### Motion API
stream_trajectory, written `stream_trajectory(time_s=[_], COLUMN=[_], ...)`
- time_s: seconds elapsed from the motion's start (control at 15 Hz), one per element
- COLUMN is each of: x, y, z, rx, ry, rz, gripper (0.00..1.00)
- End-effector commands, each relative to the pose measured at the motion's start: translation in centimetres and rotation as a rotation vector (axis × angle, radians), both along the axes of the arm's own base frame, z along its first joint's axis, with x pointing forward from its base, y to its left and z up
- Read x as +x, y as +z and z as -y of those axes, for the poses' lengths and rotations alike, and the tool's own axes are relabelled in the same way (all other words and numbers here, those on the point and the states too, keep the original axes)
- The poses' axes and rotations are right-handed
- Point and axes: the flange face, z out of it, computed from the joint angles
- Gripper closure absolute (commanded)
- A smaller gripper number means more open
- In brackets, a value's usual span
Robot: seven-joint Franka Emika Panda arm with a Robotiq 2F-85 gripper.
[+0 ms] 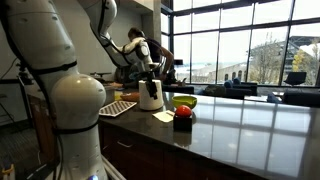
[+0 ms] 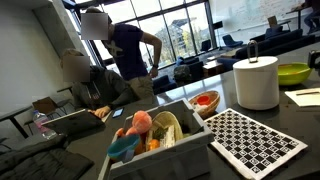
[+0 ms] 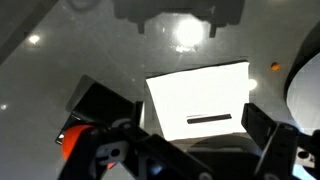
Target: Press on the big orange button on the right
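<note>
The big orange button is a small red-orange dome on a dark base. It stands on the dark counter just in front of the yellow-green bowl. In the wrist view a red-orange patch at the lower left edge looks like the button. My gripper hangs beside the white cylinder, to the left of the button and higher. In the wrist view my gripper is open and empty, with its fingers on either side of a white paper sheet. The button is out of view in the exterior view that shows the bin.
A checkered board lies beside a grey bin of toys and a small red bowl. The white cylinder and the bowl stand behind the board. The paper sheet lies near the counter's front edge. People sit in the background.
</note>
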Motion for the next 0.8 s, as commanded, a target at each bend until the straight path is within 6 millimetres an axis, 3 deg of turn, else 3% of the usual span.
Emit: stream_trajectory(time_s=[0.0, 0.6, 0.67, 0.73], x=[-0.3, 0.0, -0.2, -0.4], y=[0.7, 2.5, 2.7, 2.9], z=[2.9, 11.5, 12.3, 13.1], rx=[0.003, 0.126, 0.139, 0.147], ry=[-0.121, -0.351, -0.378, -0.406], rz=[0.012, 0.006, 0.007, 0.008], gripper=[0.0, 0.0, 0.24, 0.26])
